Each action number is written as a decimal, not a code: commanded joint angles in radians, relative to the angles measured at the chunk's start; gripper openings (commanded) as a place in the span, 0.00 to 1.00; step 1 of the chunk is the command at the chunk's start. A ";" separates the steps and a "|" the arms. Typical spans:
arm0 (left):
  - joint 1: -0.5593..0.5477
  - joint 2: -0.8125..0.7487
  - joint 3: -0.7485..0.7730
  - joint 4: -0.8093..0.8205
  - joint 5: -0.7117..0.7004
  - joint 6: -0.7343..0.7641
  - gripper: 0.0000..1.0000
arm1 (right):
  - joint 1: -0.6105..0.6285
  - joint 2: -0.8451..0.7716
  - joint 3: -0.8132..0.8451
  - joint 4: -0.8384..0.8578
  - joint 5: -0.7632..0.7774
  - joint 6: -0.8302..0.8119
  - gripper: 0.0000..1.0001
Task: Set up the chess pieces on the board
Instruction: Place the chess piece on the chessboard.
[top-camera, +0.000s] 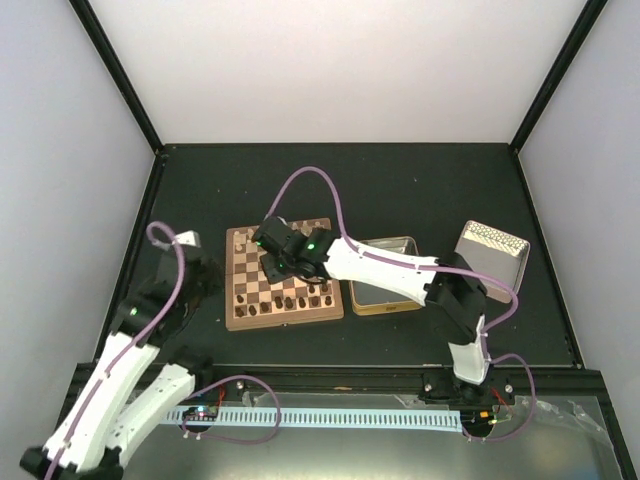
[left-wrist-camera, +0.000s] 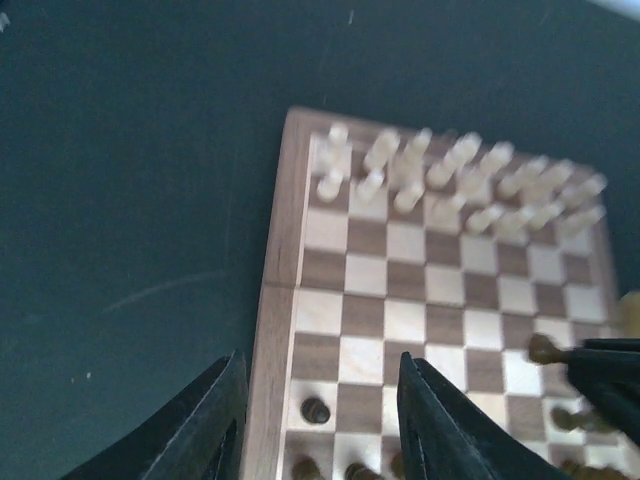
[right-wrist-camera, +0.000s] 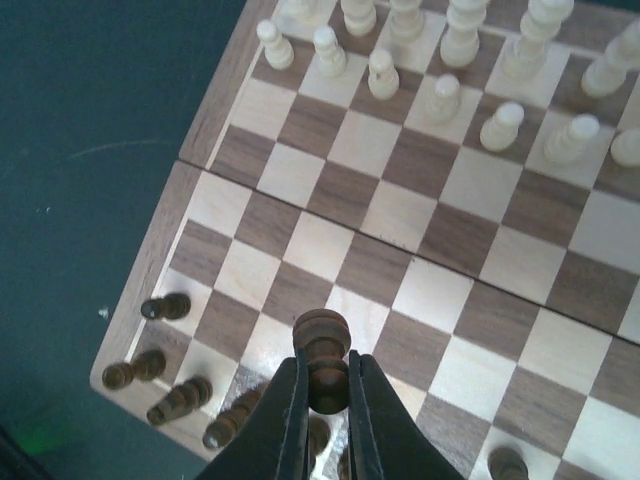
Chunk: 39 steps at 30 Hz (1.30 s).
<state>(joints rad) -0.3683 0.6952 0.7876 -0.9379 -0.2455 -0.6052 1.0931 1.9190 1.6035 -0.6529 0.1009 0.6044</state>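
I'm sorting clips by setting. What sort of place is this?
Probably a lab robot test cell, not a home: a black table boxed in by plain pale wall panels on black frame posts, with the left arm and right arm bolted along its near edge.

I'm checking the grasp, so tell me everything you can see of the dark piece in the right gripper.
The dark piece is a small, dark brown, wooden-looking chessman with a rounded head over a collar, like a pawn. The right gripper is shut on its head end, and the wider base pokes out past the fingertips. It is over the board, near the dark rows. Its base is in view.
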 joint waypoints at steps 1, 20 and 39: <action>0.005 -0.183 -0.034 0.050 -0.064 0.033 0.45 | 0.047 0.113 0.139 -0.141 0.148 -0.024 0.03; 0.005 -0.359 -0.052 0.050 -0.164 -0.023 0.53 | 0.125 0.482 0.571 -0.354 0.162 -0.033 0.03; 0.005 -0.409 -0.047 0.014 -0.241 -0.071 0.53 | 0.150 0.444 0.508 -0.333 0.063 -0.030 0.06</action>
<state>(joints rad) -0.3679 0.2943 0.7300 -0.9100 -0.4629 -0.6666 1.2354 2.3833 2.1292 -0.9833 0.1986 0.5777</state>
